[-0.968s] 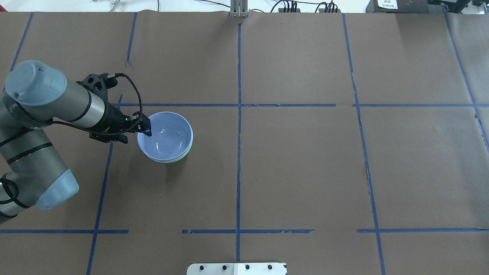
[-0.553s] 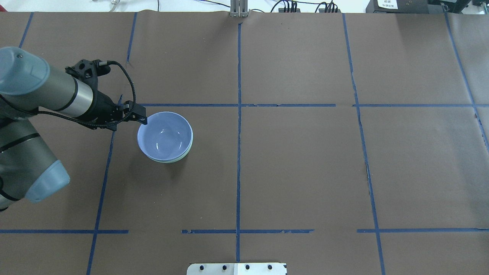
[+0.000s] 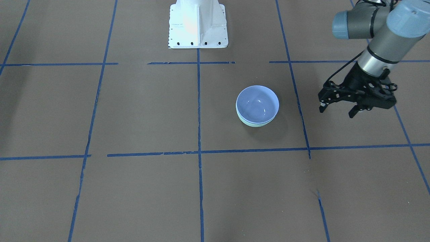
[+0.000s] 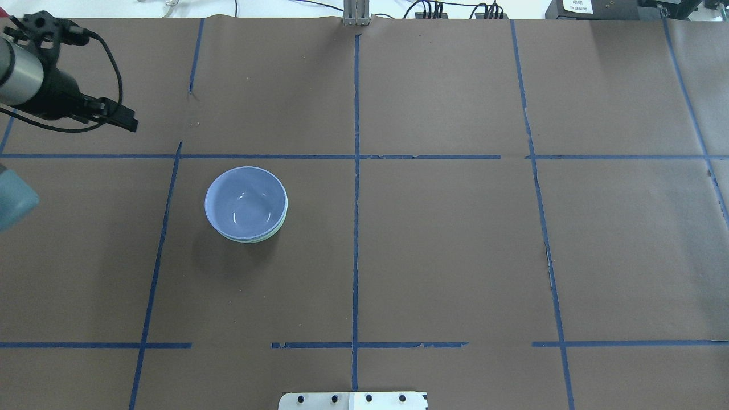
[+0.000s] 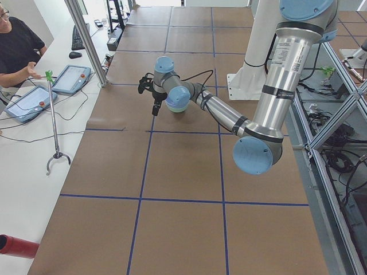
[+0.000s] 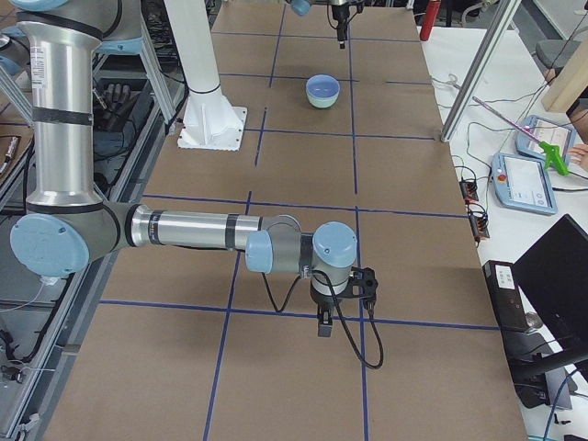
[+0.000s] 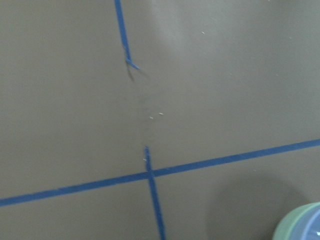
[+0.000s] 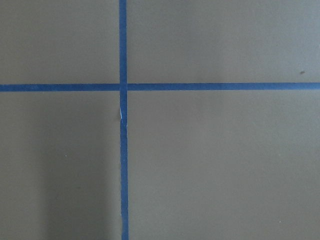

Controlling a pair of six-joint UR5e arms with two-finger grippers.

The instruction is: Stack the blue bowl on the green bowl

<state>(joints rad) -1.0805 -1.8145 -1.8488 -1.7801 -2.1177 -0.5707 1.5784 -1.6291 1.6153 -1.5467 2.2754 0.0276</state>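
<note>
The blue bowl (image 3: 257,103) sits nested inside the green bowl (image 3: 249,122) on the brown table, left of centre in the overhead view, where the blue bowl (image 4: 245,200) covers all but a thin edge of the green bowl (image 4: 274,232). My left gripper (image 3: 336,112) is open and empty, raised and well off to the side of the bowls; in the overhead view it (image 4: 123,121) is at the far left. The left wrist view shows only a corner of the bowls (image 7: 300,227). My right gripper (image 6: 323,323) shows only in the exterior right view, far from the bowls; I cannot tell whether it is open.
Blue tape lines (image 4: 355,228) divide the brown table cover into squares. The white robot base (image 3: 198,27) stands at the table's near edge. A side table with tablets (image 5: 69,77), a metal post (image 5: 86,40) and an operator (image 5: 14,48) lie beyond the far side.
My left gripper has drawn back from the blue bowl's rim, up and away towards the table's far left corner. The nested bowls have stayed put.
</note>
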